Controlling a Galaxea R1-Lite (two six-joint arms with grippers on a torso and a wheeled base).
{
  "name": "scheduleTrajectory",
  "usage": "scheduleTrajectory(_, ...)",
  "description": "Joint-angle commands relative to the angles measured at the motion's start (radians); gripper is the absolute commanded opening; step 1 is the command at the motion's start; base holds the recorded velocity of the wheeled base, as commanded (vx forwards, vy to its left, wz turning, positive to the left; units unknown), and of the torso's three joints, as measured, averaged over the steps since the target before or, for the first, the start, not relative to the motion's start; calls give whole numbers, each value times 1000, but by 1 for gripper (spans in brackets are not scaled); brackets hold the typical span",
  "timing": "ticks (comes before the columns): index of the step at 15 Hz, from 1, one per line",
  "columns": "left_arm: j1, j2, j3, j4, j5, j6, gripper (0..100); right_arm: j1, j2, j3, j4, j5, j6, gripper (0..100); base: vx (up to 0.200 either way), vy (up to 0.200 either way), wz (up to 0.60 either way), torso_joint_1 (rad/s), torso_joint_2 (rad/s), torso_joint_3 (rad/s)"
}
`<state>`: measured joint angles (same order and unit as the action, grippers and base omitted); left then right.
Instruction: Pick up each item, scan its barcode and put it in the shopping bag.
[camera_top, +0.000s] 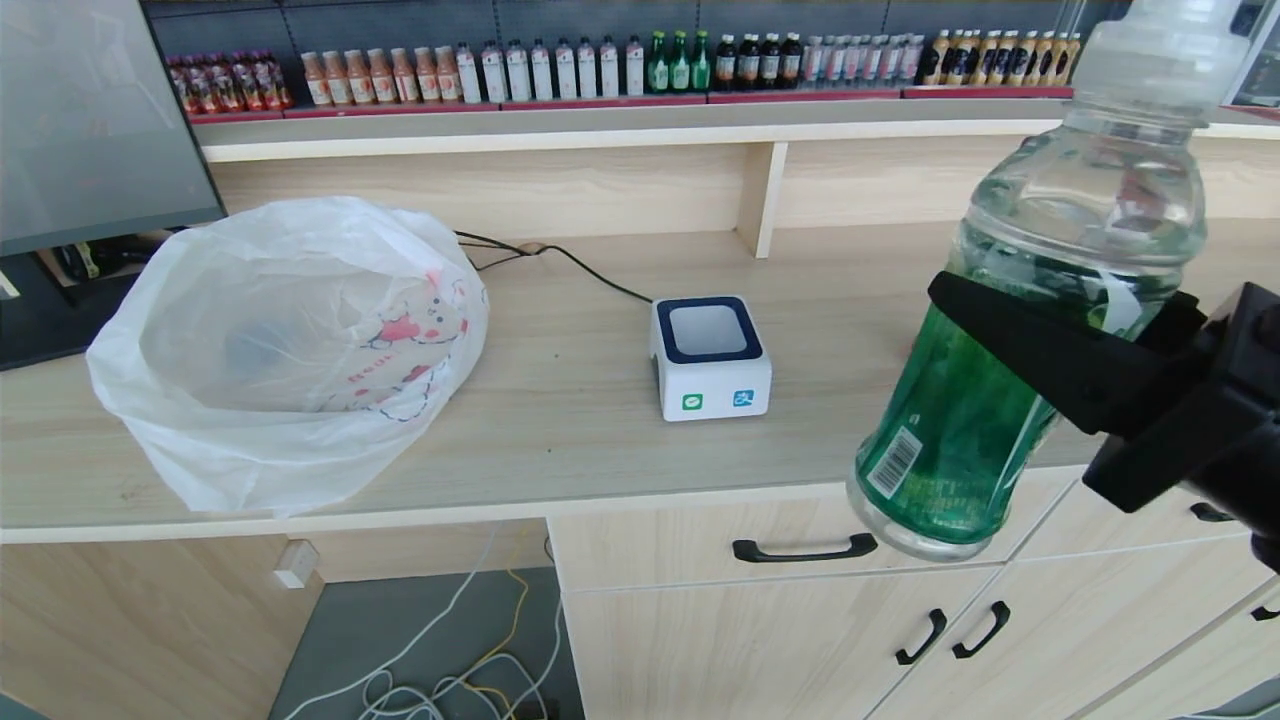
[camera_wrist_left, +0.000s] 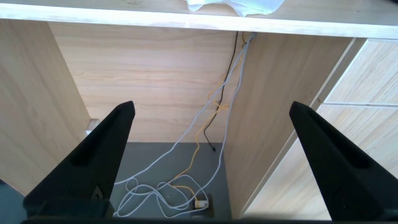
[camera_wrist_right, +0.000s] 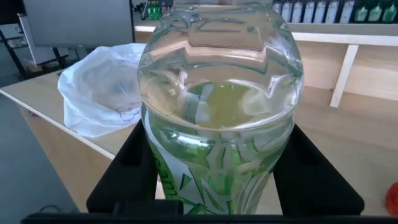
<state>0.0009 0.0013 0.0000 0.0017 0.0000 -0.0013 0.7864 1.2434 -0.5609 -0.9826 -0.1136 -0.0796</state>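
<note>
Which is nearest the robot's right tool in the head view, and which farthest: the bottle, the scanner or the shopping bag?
1. Bottle: gripped in the right tool, at the right.
2. Scanner: mid-counter, to the tool's left.
3. Shopping bag: at the counter's far left end.

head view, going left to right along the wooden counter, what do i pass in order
translucent white plastic shopping bag → white box-shaped barcode scanner with a dark blue rim → clear plastic bottle with green label, held up in the air at the right
</note>
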Motion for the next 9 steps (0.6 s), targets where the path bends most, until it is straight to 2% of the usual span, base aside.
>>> scheduleTrajectory(1,1,0,0,0,0,0,100,2,1,49,-10,9,0,0,0,0,0,0,0,0)
scheduleTrajectory(6,1,0,0,0,0,0,100,7,24,10,21,19,135,0,0,0,0,0,0,0)
scheduleTrajectory(8,1,0,0,0,0,0,100,-33,48,-5,21,121,192,0,0,0,0,0,0,0)
scheduleTrajectory(9,1,0,0,0,0,0,100,-75,53,-4,19,235,195,0,0,0,0,0,0,0)
